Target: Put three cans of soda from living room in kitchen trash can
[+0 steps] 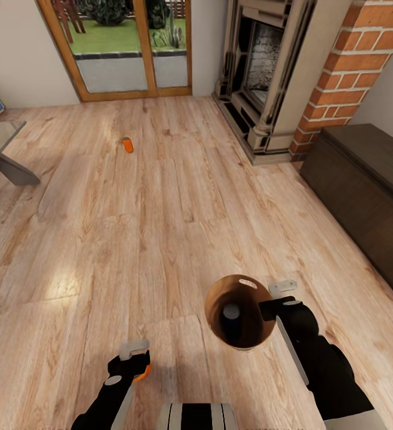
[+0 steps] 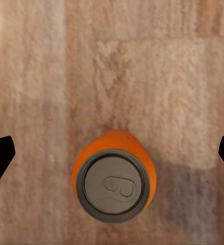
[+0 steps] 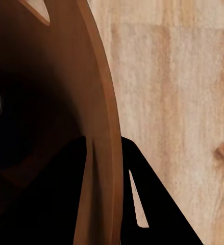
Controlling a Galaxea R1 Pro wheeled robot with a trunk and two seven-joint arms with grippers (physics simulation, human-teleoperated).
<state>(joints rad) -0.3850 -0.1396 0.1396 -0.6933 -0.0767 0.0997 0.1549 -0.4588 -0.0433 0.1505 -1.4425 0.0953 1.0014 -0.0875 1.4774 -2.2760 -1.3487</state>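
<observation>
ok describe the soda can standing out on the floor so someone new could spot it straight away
Start at the wood-framed glass doors at the far end of the living room, then come down onto the bare plank floor in front of them. The small orange soda can stands there upright, alone, right of the glass coffee table. It is free on the floor.

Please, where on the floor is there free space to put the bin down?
Bare planks stretch between the standing soda can, the coffee table and the fireplace. It is crowded near the robot: the trash can, right gripper, and left gripper over another can.
</observation>
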